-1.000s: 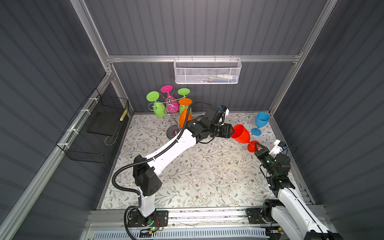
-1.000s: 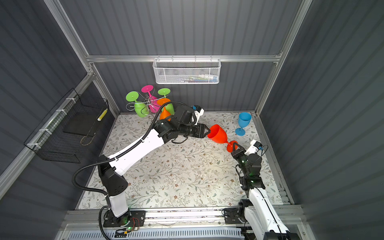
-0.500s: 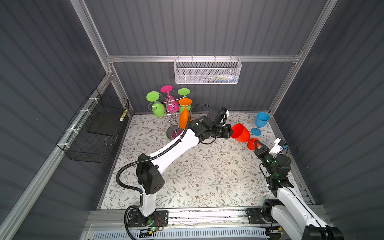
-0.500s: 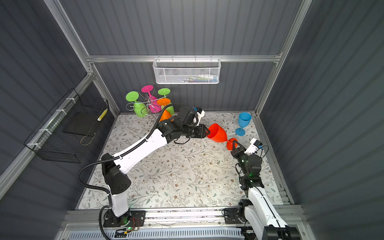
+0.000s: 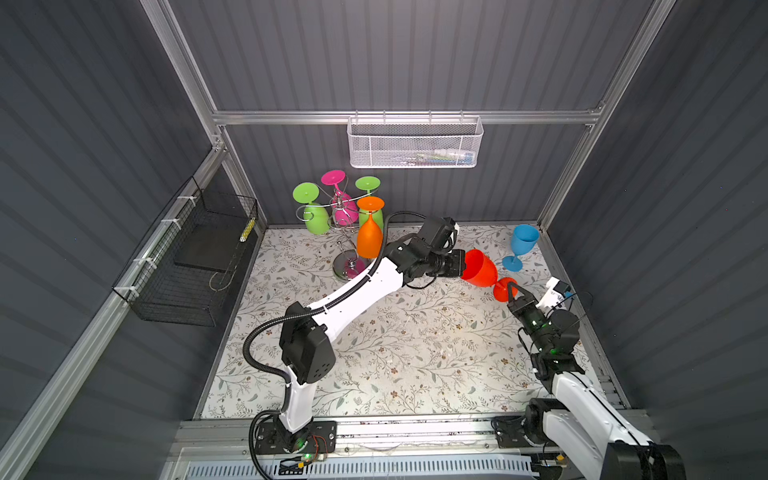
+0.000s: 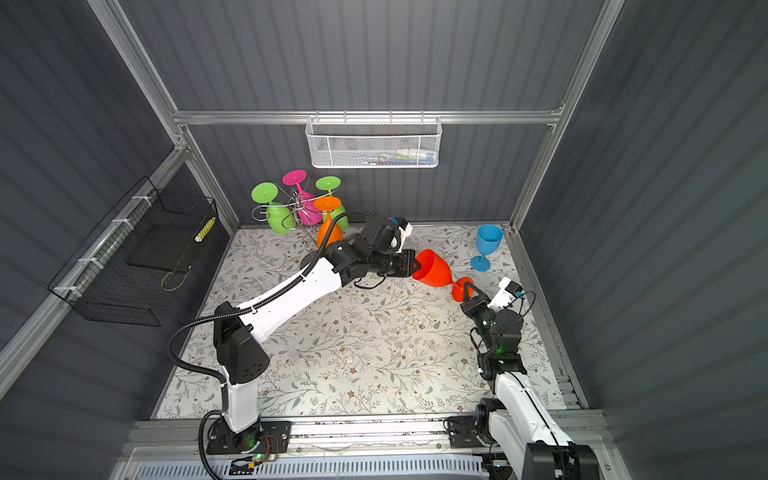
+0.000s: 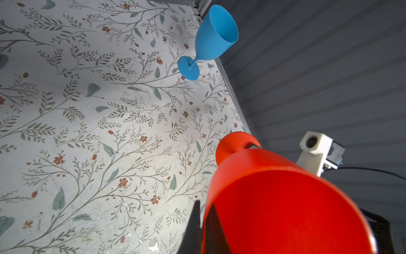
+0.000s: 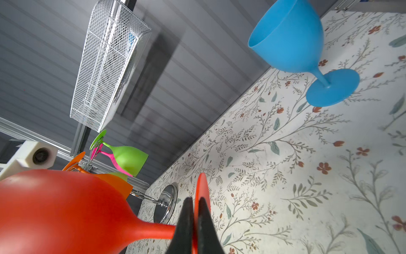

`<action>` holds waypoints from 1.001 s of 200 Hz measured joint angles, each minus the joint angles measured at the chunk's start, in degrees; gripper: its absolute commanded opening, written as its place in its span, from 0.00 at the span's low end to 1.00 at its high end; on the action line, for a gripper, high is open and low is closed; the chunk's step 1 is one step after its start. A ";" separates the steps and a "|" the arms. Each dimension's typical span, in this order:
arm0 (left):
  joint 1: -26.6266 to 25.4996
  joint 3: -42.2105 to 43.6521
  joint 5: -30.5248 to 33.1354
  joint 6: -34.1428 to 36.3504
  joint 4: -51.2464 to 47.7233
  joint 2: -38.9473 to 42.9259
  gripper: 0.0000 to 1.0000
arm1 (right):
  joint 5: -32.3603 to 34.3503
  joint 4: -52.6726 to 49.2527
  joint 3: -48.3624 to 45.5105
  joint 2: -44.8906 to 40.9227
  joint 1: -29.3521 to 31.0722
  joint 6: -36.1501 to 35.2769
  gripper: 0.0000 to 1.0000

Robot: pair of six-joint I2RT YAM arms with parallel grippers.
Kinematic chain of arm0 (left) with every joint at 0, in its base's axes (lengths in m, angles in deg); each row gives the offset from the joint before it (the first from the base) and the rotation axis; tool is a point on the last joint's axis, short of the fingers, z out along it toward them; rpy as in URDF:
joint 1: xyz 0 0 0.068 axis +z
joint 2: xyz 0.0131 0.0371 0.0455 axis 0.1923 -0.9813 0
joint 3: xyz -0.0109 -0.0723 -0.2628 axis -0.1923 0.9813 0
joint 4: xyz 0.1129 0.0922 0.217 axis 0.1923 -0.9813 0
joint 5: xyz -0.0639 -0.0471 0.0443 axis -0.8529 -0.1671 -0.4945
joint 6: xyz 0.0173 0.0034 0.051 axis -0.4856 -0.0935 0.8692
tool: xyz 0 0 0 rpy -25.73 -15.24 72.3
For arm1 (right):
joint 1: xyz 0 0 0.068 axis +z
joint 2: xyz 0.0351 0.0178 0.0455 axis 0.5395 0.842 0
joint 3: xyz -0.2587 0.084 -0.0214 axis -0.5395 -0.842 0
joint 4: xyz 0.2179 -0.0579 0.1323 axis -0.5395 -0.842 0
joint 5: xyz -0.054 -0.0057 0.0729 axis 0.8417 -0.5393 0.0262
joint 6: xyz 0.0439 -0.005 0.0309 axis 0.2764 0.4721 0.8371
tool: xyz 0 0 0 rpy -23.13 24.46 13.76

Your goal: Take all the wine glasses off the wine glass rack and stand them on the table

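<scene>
Red wine glass [image 5: 482, 271] tilted, left end effector [image 5: 462, 266] gripping its rim

You had dark ribbed walls [image 5: 374, 54] and aluminium rails [image 5: 291, 117] around a floral tabletop [image 5: 415, 353], with a white mesh basket [image 5: 413, 145] and a black wire basket [image 5: 187, 270] hanging.

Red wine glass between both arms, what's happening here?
Both arms hold the red wine glass in mid-air, tipped on its side, clear of the wine glass rack. The left claw is shut on its bowl rim, the right claw on its foot. A blue wine glass stands upright near the back right corner.
</scene>
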 measured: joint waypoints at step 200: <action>10.19 -27.45 15.78 12.63 -22.93 -19.17 0.00 | 7.76 -29.75 7.85 -13.70 1.79 -7.37 0.88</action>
